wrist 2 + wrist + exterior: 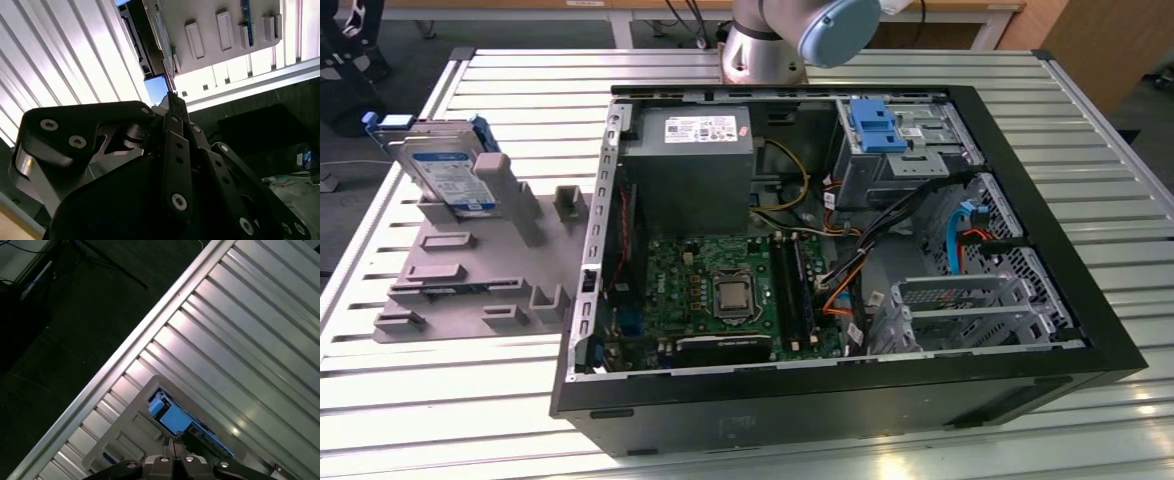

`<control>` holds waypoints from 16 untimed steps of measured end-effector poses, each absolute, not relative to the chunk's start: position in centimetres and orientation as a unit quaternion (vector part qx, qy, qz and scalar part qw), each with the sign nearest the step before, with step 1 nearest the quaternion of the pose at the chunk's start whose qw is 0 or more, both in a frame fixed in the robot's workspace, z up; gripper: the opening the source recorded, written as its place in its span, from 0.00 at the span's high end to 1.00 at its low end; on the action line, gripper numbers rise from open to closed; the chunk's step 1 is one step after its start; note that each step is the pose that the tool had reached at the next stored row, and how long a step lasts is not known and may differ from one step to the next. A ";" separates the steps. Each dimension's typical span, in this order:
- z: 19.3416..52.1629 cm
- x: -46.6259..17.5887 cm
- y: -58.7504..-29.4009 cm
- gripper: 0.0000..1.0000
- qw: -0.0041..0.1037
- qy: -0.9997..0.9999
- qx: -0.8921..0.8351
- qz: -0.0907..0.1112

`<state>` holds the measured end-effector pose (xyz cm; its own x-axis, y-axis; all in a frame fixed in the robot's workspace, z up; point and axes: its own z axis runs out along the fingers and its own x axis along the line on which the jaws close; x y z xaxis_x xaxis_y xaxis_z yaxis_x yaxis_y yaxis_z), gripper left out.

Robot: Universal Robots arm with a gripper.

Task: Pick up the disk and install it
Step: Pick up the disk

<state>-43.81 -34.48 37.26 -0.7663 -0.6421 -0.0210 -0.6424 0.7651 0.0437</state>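
1. Gripper (172, 102): in the second wrist view the black linkages run together to a single tip. The jaws are together, with nothing between them. In the first wrist view the fingertips (170, 446) also meet. The disk (175, 421) shows past them as a blue caddy with a dark body, seen edge-on, apart from the tips.

2. Rack (131, 426): a grey plastic rack with raised slots lies flat on the table (240, 330), which is made of silver slats. Dark floor (60, 315) lies beyond the table edge.

3. Computer case (854, 405): in the exterior view the black case lies on its side with the cover off, nearest the camera. Inside it, from near to far:
   - green circuit board (720, 290), with a silver drive cage (961, 310) towards the exterior view's right;
   - grey power supply (694, 160) with a white sticker, at the far wall;
   - blue bracket (878, 125) with no drive in it, in the far bay beside the power supply.

4. Disk location: the disk stands on edge, leaning slightly, in a slot at the far end of the rack. It is outside the case, on the exterior view's left, and well apart from the blue bracket.

5. Arm (774, 40): the base stands at the far edge of the table, behind the case.
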 end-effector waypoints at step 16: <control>37.2 -43.8 -34.5 0.89 -0.001 0.885 -0.464 0.024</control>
